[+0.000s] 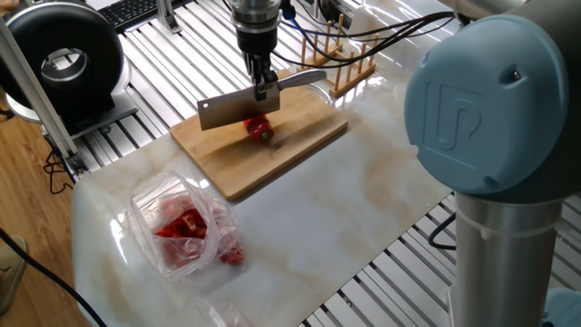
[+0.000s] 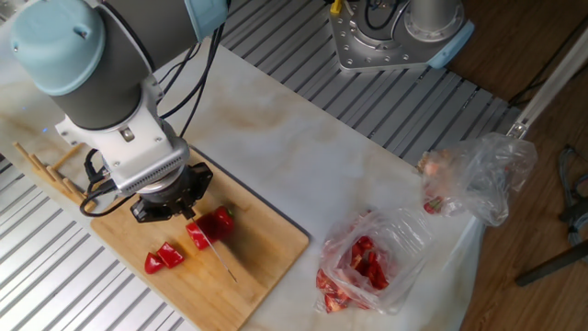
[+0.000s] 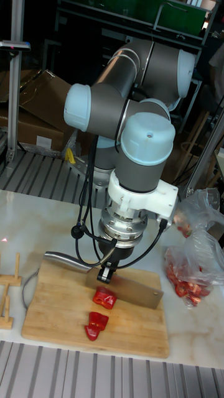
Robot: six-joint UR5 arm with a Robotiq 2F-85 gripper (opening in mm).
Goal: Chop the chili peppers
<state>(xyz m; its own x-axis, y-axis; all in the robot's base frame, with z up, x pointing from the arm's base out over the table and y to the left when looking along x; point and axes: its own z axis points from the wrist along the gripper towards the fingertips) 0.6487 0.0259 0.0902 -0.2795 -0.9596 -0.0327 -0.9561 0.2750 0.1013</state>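
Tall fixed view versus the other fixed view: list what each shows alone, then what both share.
Only the tall fixed view shows the cleaver broadside, its blade gripped by the end effector, and cardboard boxes behind.

Only the other fixed view shows a second robot base, and the blade edge-on as a thin line.

Both show the cutting board, the chili pepper with cut pieces beside, and the plastic bag of red pieces.
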